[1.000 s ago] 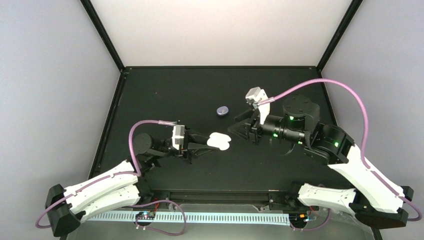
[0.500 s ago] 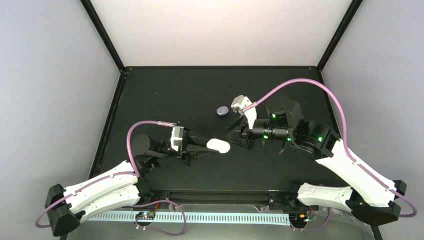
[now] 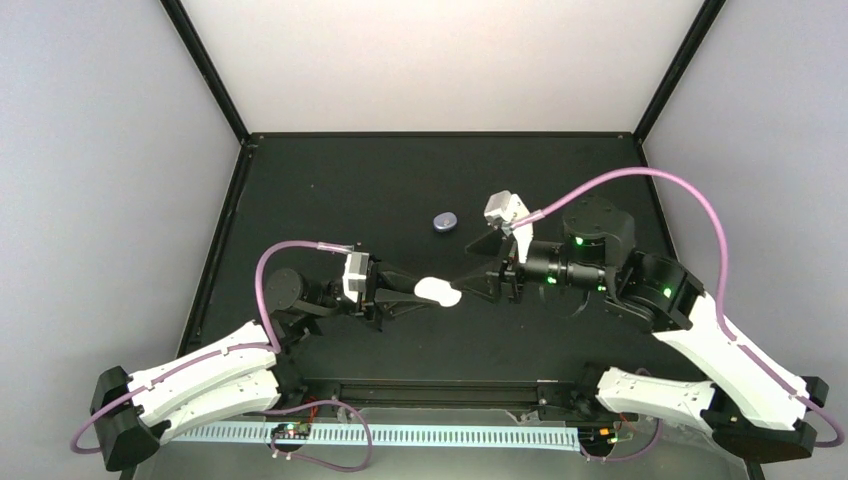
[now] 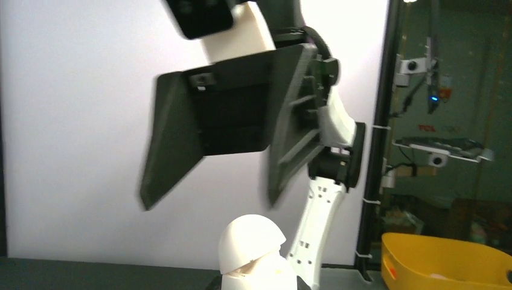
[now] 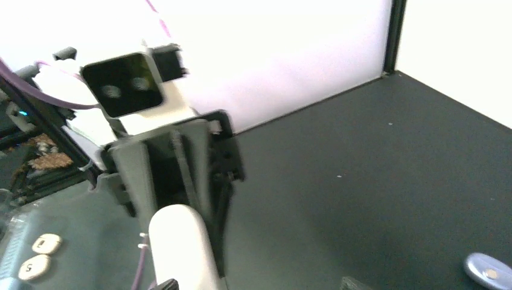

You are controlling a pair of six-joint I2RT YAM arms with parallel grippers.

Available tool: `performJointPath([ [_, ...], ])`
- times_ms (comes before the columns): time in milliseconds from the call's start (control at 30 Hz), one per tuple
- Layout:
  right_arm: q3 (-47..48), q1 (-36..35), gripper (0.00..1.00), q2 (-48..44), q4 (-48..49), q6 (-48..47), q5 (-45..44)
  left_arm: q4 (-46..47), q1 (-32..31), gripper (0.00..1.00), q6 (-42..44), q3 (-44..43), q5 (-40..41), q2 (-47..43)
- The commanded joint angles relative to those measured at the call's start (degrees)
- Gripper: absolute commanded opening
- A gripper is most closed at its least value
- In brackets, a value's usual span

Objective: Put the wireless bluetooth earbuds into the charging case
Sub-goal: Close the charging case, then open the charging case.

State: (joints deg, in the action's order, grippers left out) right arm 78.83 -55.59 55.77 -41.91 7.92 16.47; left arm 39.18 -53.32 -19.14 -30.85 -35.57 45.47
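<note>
My left gripper (image 3: 424, 292) is shut on a white charging case (image 3: 440, 291) and holds it above the black table. In the left wrist view the case (image 4: 253, 251) has its domed lid slightly ajar. My right gripper (image 3: 475, 272) is open and empty, just right of the case and facing it, with its dark fingers (image 4: 172, 142) spread above the case. The right wrist view shows the case (image 5: 178, 244) close in front of my right gripper (image 5: 259, 284). A lilac oval case (image 3: 445, 221) lies on the table behind. No earbuds show; they are hidden or out of view.
The black table (image 3: 330, 200) has raised black edges and white walls round it. The lilac case also shows in the right wrist view (image 5: 488, 270) at the lower right. A yellow bin (image 4: 447, 260) stands outside the cell.
The white case showed two spread lobes a second ago and now shows as one oval. My right gripper moved left toward the case, then drew back a little to the right.
</note>
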Motion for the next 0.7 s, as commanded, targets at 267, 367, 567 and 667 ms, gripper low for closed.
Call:
performJointPath([
  [267, -0.6, -0.5, 0.93, -0.5, 1.8, 0.1, 5.9, -0.1, 0.4, 0.02, -0.2, -0.4, 6.7, -0.9],
  [367, -0.1, -0.4, 0.93, 1.1, -0.6, -0.3, 2.2, 0.2, 0.4, 0.02, -0.4, -0.7, 6.0, -0.7],
  [567, -0.4, -0.5, 0.93, 1.3, 0.1, 1.0, -3.7, 0.7, 0.4, 0.02, -0.6, -0.9, 3.8, -0.6],
  [667, -0.8, -0.4, 0.93, 0.9, 1.0, 1.6, -5.2, 0.8, 0.4, 0.02, -0.2, -1.0, 2.7, -0.6],
])
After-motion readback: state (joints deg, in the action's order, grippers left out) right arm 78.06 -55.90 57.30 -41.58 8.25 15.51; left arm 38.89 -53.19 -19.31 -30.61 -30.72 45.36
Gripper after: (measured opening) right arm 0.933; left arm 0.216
